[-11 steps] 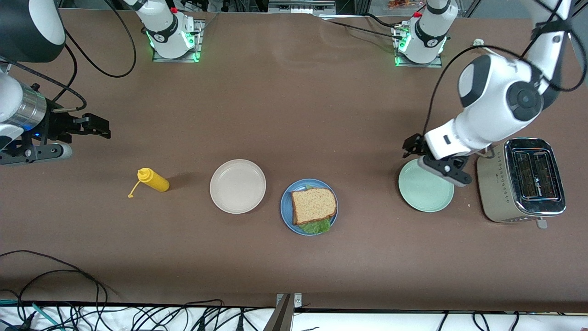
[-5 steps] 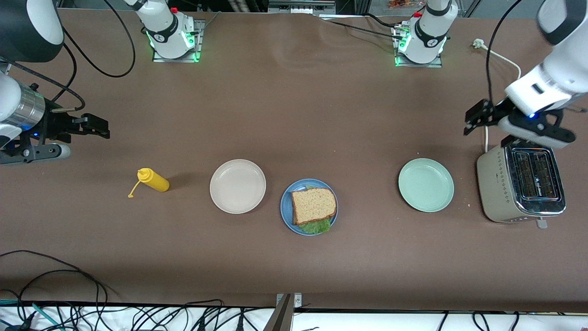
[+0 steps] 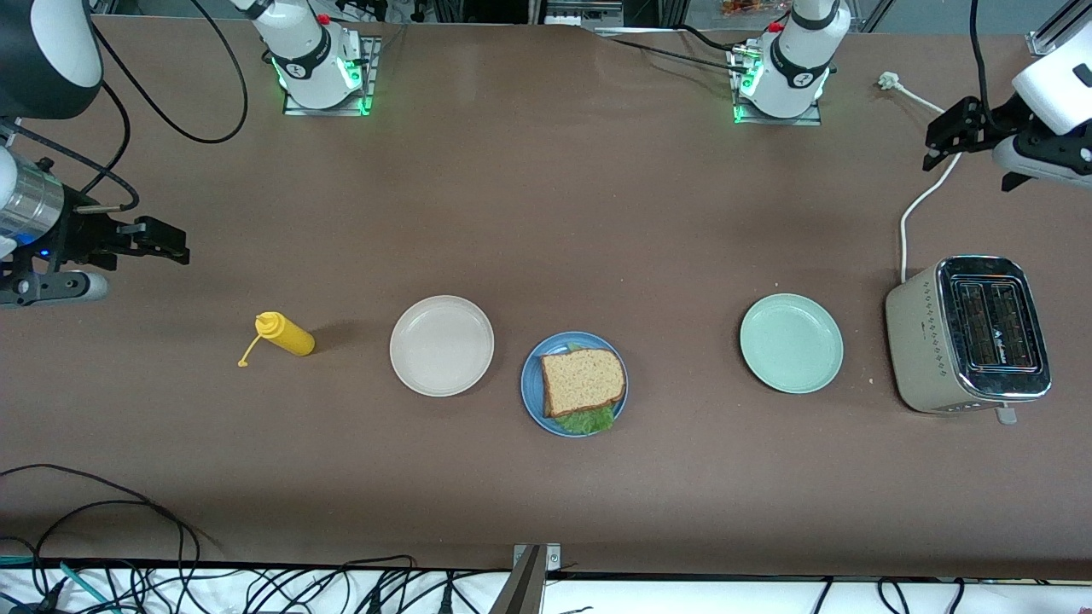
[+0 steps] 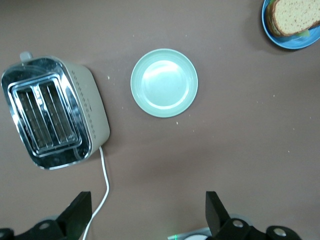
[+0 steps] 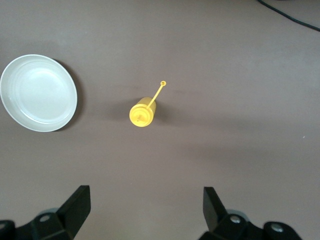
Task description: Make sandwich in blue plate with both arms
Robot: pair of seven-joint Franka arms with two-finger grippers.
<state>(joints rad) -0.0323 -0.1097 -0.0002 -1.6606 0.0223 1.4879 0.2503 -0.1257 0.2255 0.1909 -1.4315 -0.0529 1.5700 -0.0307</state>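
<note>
The sandwich (image 3: 583, 379) lies on the blue plate (image 3: 530, 388) in the middle of the table: a brown bread slice on top, green lettuce (image 3: 590, 419) peeking out at the edge nearer the camera. The lower slice is hidden. My left gripper (image 3: 941, 139) hangs open and empty over the table at the left arm's end, above the toaster's cord. In the left wrist view the sandwich (image 4: 297, 15) and blue plate (image 4: 290, 44) show at the frame's edge, far from the open left gripper (image 4: 148, 215). My right gripper (image 3: 175, 242) is open and empty over the right arm's end of the table (image 5: 146, 210).
A beige-white plate (image 3: 441, 344) stands beside the blue plate toward the right arm's end, then a yellow squeeze bottle (image 3: 286, 334). Toward the left arm's end stand a mint-green plate (image 3: 791, 343) and a metal toaster (image 3: 968, 334) with its white cord (image 3: 917, 205).
The left arm has swung away from over the mint-green plate, out past the toaster toward its end of the table. The right gripper drifted slightly outward. Sandwich unmoved.
</note>
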